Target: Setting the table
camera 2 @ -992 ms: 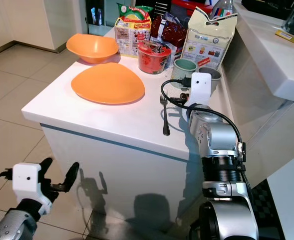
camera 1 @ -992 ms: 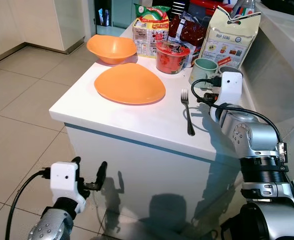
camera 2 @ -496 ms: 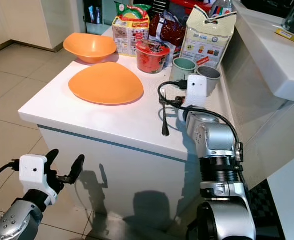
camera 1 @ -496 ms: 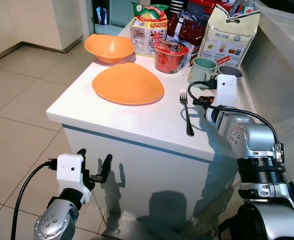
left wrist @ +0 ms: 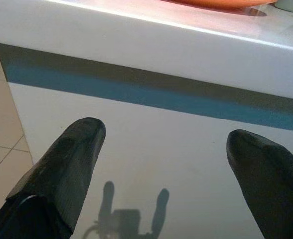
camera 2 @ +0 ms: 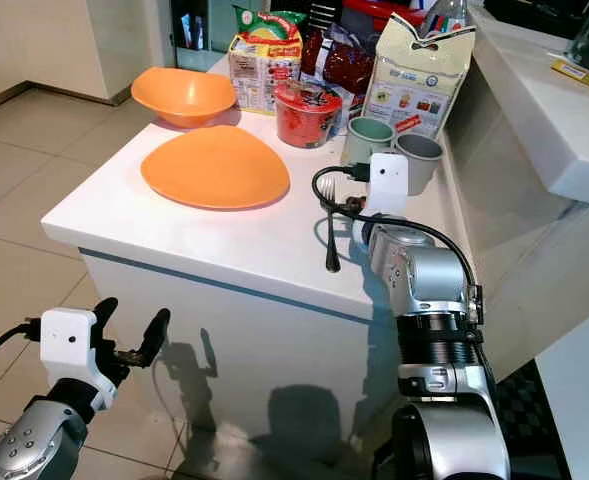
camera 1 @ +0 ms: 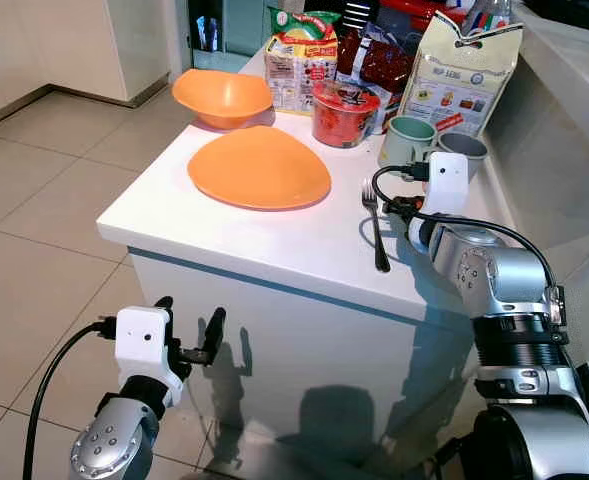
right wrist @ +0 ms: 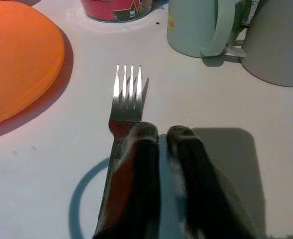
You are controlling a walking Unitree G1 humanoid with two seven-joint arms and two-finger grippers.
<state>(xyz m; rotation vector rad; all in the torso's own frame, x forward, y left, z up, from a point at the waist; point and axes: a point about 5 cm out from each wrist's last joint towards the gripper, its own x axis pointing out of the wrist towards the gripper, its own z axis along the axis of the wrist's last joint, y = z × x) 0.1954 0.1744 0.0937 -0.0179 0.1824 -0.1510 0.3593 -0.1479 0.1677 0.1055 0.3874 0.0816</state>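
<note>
A silver fork (camera 1: pixel 375 226) lies on the white counter (camera 1: pixel 274 235), to the right of a flat orange plate (camera 1: pixel 259 167). My right gripper (right wrist: pixel 162 134) is low over the counter, right beside the fork's neck. Its fingers (right wrist: pixel 191 164) are pressed together, and the fork (right wrist: pixel 126 89) lies along the outer side of one of them, not between them. My left gripper (camera 1: pixel 188 318) hangs open in front of the counter's side panel, well below the top, with nothing between its fingers (left wrist: pixel 71 159).
Behind the plate stand an orange bowl (camera 1: pixel 222 97), a red noodle cup (camera 1: pixel 345 113), a green mug (camera 1: pixel 407 140), a grey mug (camera 1: pixel 461 148) and several food packets (camera 1: pixel 461 70). The mugs are close ahead of the right gripper. Tiled floor (camera 1: pixel 44 260) lies to the left.
My right gripper has shifted left, closer to the fork. My left arm has risen a little towards the counter front. The fork has not moved.
</note>
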